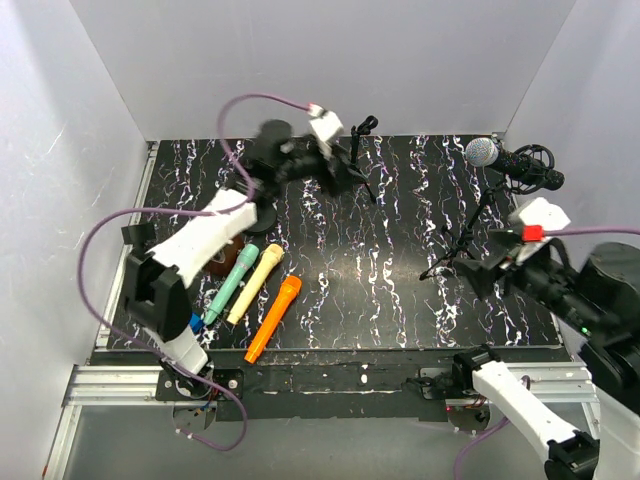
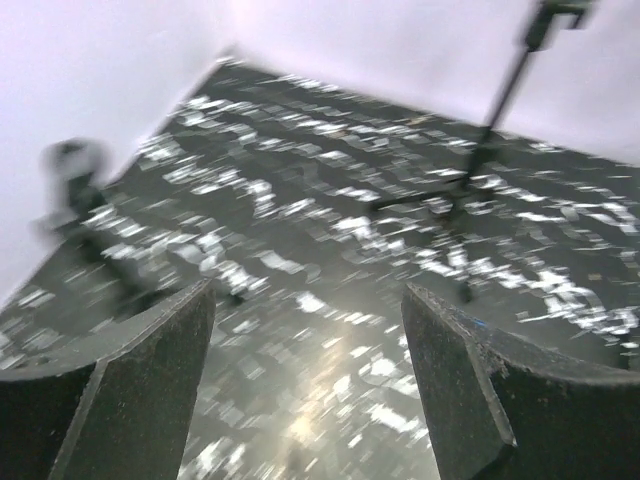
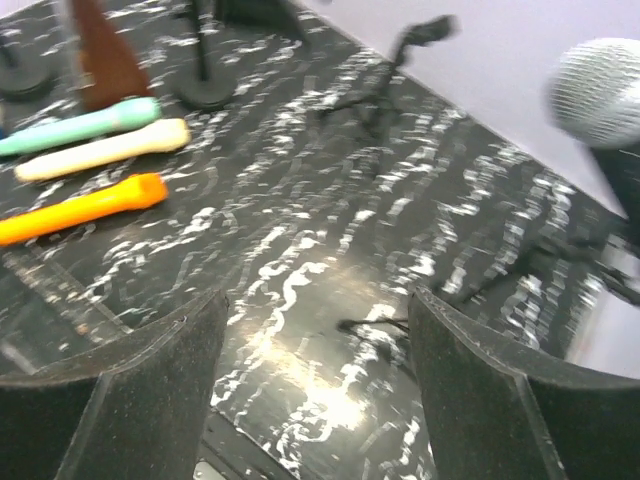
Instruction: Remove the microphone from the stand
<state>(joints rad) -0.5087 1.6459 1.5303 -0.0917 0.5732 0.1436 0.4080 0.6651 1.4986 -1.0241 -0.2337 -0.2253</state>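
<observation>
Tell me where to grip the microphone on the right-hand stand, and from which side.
Grip the microphone on its black barrel, just behind the silver grille. It lies roughly sideways, grille pointing left, tail held in the clip on the right. Probably best to bring the open right gripper in from the near side, jaws across the barrel, clear of the clip.
</observation>
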